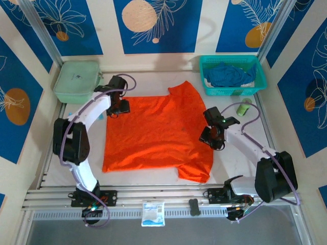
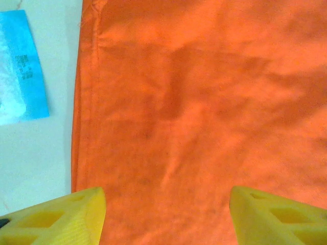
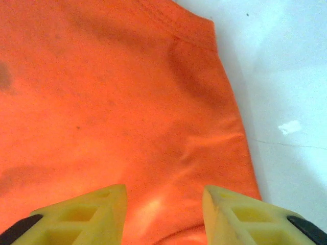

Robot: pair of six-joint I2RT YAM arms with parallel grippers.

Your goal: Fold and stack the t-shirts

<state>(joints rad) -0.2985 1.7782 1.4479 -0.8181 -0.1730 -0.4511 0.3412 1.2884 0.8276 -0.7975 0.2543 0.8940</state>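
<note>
The orange t-shirt (image 1: 153, 133) lies spread flat in the middle of the table, one short sleeve pointing to the back right. The dark blue t-shirt (image 1: 227, 75) is crumpled inside the teal basket. My left gripper (image 1: 118, 106) hovers at the orange shirt's back-left corner. In the left wrist view it (image 2: 166, 219) is open wide over the orange cloth (image 2: 204, 102) just inside the hemmed edge. My right gripper (image 1: 212, 137) is at the shirt's right edge; in the right wrist view it (image 3: 163, 214) is open above the orange cloth (image 3: 102, 92), holding nothing.
The teal mesh basket (image 1: 230, 92) stands at the back right and a pale green zip case (image 1: 76, 81) at the back left. A small green object (image 1: 243, 108) sits right of the shirt. A blue packet (image 2: 20, 71) lies beside the shirt's left edge. Another white-and-blue packet (image 1: 153, 213) rests on the front rail.
</note>
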